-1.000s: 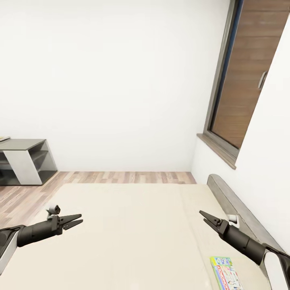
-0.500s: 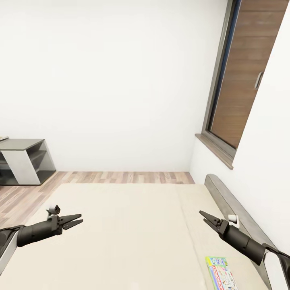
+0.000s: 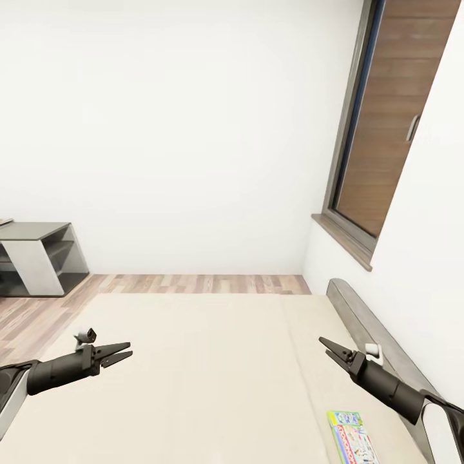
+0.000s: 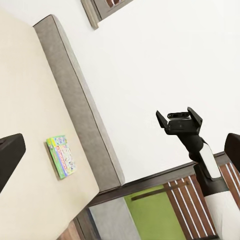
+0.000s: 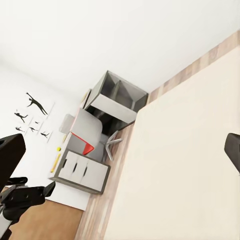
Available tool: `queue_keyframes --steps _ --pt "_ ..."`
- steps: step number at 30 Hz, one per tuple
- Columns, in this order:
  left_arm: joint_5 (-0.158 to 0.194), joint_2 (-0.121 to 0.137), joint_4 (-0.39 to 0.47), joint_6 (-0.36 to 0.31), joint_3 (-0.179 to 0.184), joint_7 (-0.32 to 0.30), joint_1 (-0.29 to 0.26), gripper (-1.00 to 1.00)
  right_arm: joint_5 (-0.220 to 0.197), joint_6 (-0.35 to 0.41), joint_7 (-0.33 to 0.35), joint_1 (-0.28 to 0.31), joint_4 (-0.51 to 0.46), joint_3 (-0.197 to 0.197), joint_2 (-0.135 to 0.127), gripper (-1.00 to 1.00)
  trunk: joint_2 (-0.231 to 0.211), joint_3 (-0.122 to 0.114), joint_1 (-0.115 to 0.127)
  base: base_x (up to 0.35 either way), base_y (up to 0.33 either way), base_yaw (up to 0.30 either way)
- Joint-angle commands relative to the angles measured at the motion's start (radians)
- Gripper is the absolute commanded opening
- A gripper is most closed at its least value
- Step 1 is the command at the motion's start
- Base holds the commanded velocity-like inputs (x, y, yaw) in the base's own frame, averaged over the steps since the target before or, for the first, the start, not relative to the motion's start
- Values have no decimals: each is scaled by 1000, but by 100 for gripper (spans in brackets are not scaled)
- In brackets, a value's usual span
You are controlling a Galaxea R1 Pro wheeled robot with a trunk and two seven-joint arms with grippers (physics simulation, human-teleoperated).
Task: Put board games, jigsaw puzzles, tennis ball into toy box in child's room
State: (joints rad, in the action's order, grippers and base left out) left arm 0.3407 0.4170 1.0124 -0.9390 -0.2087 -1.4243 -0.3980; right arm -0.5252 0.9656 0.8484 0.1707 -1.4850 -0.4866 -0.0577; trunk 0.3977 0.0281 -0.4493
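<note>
One board game, a thin flat box with a green edge and a busy printed lid, lies on the bed's beige mattress close to the grey headboard. The left wrist view has the same board game on the mattress. My right gripper hovers open above the bed, up and left of the game. My left gripper hovers open over the bed's left side. Far off, the table with drawers stands against the wall; a tiny yellow spot on it is too small to identify.
A dark grey low cabinet stands at the left wall on the wood-plank floor. A dark-framed window is above the headboard. A white chair with a red seat and dancer pictures are near the table.
The whole picture has shifted slightly, so the camera has moved; the board game now sits a bit further left in view. Both arms hold the same pose.
</note>
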Motion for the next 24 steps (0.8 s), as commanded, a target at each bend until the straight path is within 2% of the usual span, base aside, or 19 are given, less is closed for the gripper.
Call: queue_keyframes --steps 1,17,24 --pt "1 0 0 -10 0 -2 -1 100 2 4 5 1 0 -1 0 100 2 2 -1 0 -146 0" --pt "1 0 2 -10 0 -2 -1 100 2 4 5 1 1 -1 0 100 2 2 -1 0 -243 0" --pt "1 0 2 -10 0 -2 -1 100 2 4 5 1 0 -1 0 100 2 2 -1 0 -94 0"
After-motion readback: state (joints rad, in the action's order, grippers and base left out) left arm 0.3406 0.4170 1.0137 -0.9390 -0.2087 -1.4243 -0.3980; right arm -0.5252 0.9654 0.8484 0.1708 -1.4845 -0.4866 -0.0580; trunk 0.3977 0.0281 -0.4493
